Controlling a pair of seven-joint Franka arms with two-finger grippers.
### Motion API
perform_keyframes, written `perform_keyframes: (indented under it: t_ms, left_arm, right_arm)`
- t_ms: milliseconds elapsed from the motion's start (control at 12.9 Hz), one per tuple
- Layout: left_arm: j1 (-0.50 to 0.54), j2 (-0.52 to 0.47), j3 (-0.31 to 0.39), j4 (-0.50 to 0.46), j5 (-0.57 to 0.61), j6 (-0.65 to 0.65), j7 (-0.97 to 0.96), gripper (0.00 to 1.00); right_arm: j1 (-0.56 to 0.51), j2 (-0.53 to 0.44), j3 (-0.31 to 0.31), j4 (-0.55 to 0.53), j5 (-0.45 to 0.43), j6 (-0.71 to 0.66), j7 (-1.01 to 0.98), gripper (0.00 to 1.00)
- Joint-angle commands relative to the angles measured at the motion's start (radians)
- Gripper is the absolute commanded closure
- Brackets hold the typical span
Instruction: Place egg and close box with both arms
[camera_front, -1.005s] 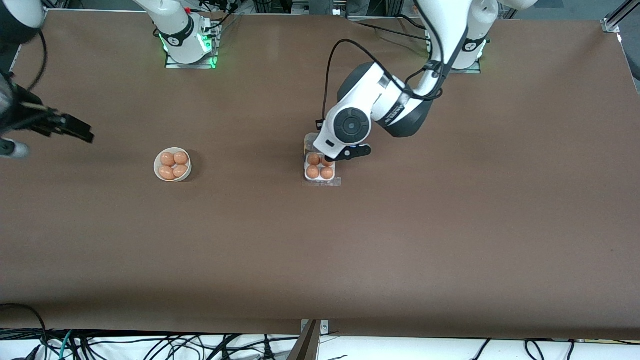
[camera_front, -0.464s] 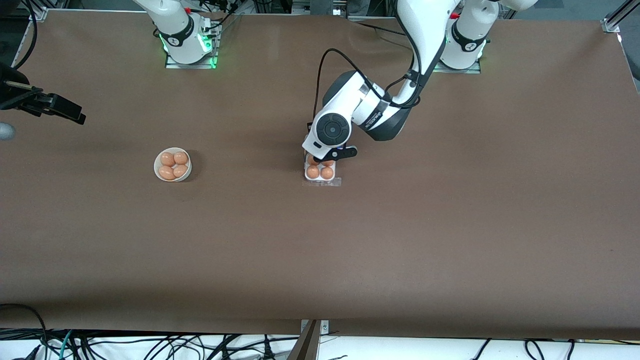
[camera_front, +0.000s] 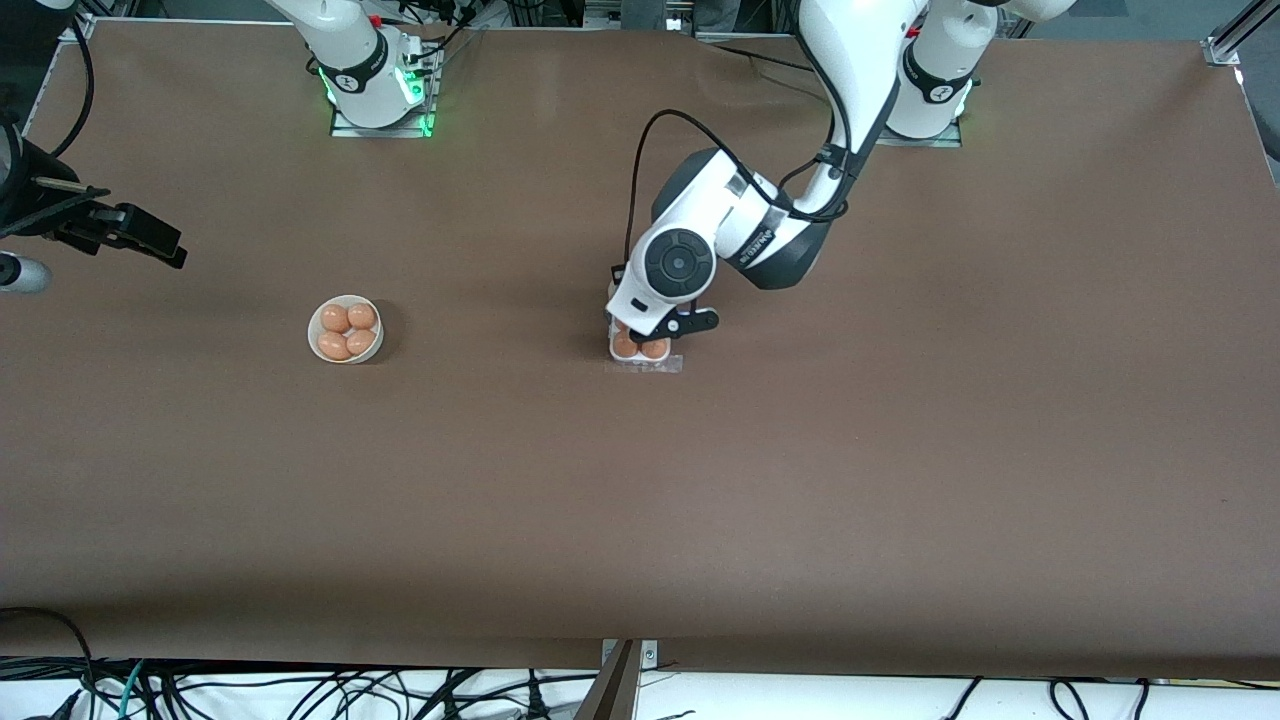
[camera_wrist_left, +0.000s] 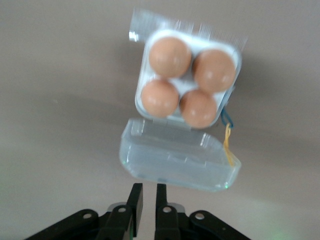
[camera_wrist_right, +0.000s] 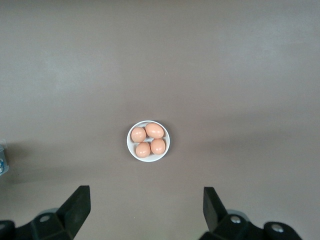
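Observation:
The clear box (camera_front: 650, 365) lies mid-table with its lid (camera_wrist_left: 177, 162) open and flat beside the tray (camera_wrist_left: 172, 122). All four cells hold orange-brown eggs (camera_wrist_left: 170, 56). My left gripper (camera_wrist_left: 146, 186) hangs just above the open lid's outer edge, its fingers nearly together with nothing between them; in the front view its wrist (camera_front: 678, 265) covers part of the box. My right gripper (camera_wrist_right: 147, 200) is open and empty, up over the right arm's end of the table (camera_front: 165, 248).
A round white bowl (camera_front: 345, 329) with several more eggs stands toward the right arm's end; it also shows in the right wrist view (camera_wrist_right: 148, 140). A black cable loops over the left arm's wrist. The brown table top is bare elsewhere.
The left arm's wrist has shifted toward the front camera and now covers more of the box. The right gripper has drifted slightly at its end of the table.

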Motion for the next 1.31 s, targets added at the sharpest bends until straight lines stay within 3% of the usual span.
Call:
perform_keyframes:
  t_ms: [0,155,309,541,773,850,1082,1237]
  left_arm:
    - [0.034,0.008,0.007,0.069,-0.007,-0.012,0.005,0.76]
    - [0.036,-0.005,0.056,0.109,0.038,-0.021,0.0,0.72]
    - [0.036,-0.037,0.105,0.164,0.141,-0.021,0.0,0.6]
    - [0.079,-0.041,0.151,0.197,0.218,-0.021,0.02,0.33]
    - [0.105,-0.041,0.187,0.206,0.291,-0.024,0.058,0.18]
    - [0.114,-0.041,0.191,0.206,0.331,-0.026,0.064,0.07]
    - [0.203,-0.042,0.178,0.211,0.355,-0.035,0.101,0.01]
    - [0.273,-0.117,0.164,0.208,0.35,-0.044,0.2,0.0]
  right_arm:
    - [0.002,-0.005,-0.001,-0.015,0.008,0.031,0.018,0.0]
    - [0.002,-0.005,-0.001,-0.015,0.01,0.033,0.018,0.0]
    - [0.002,-0.005,-0.001,-0.015,0.01,0.031,0.018,0.0]
    - [0.002,-0.005,-0.001,-0.015,0.01,0.031,0.018,0.0]
    - [0.002,-0.004,-0.001,-0.015,0.01,0.031,0.018,0.0]
    - [0.002,-0.005,-0.001,-0.015,0.01,0.031,0.018,0.0]
    - [0.002,-0.005,-0.001,-0.015,0.01,0.031,0.018,0.0]
    - [0.002,-0.005,-0.001,-0.015,0.01,0.03,0.018,0.0]
